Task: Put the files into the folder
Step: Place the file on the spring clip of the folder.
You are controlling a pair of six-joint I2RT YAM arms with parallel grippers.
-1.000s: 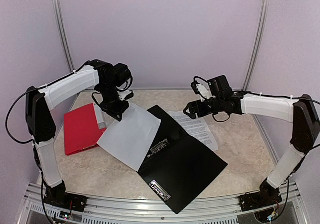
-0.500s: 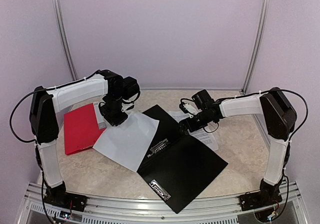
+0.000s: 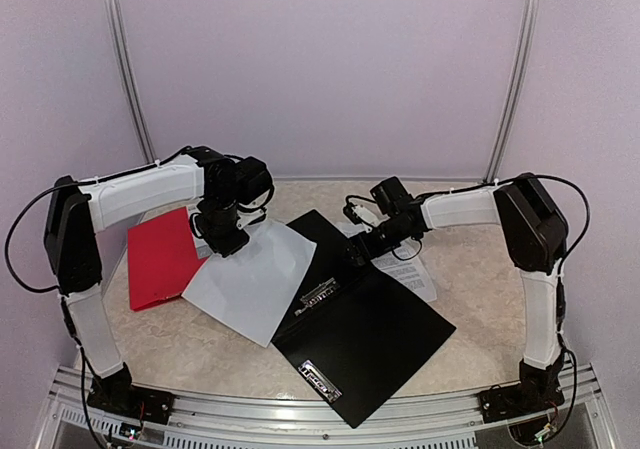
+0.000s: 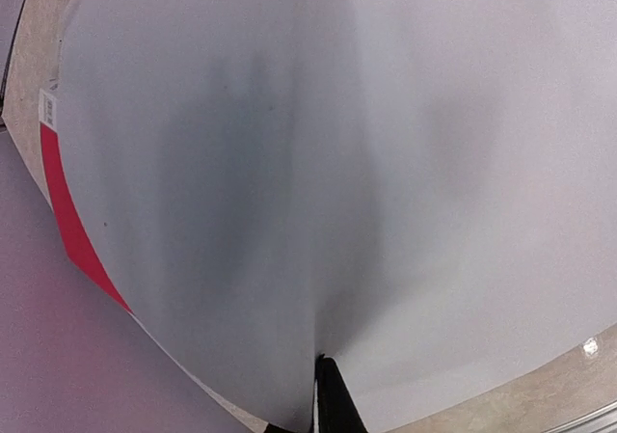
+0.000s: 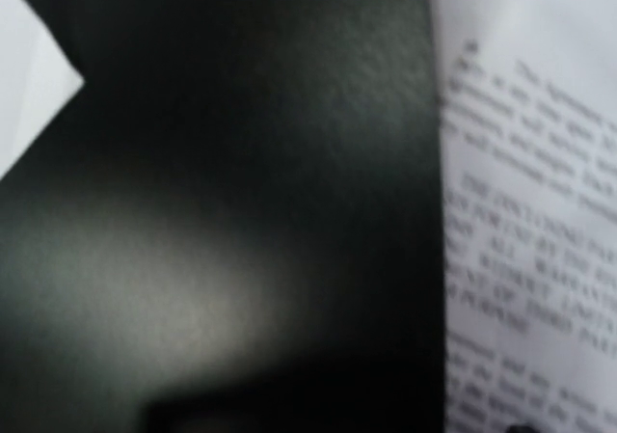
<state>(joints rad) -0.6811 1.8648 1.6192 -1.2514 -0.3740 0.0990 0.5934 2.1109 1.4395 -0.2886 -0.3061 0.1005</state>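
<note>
The folder [image 3: 365, 329] lies open and black in the middle of the table. A blank white sheet [image 3: 250, 281], one of the files, rests partly on the table and partly over the folder's left edge. My left gripper [image 3: 226, 235] is shut on the sheet's far corner. In the left wrist view this sheet [image 4: 318, 163] fills the frame, pinched at the left gripper [image 4: 321, 365]. A printed sheet [image 3: 408, 265] lies by the folder's right edge. My right gripper [image 3: 361, 254] hangs low and open over that edge. The right wrist view shows the black cover [image 5: 241, 211] and blurred printed text [image 5: 525, 259].
A red folder [image 3: 160, 259] lies at the left, partly under the blank sheet, and its red edge [image 4: 72, 223] shows in the left wrist view. The booth's walls stand close on three sides. A metal rail [image 3: 300, 414] runs along the near edge.
My right arm has swung left and down from mid-air to just above the folder's right edge. The left gripper has dropped slightly, still holding the blank sheet.
</note>
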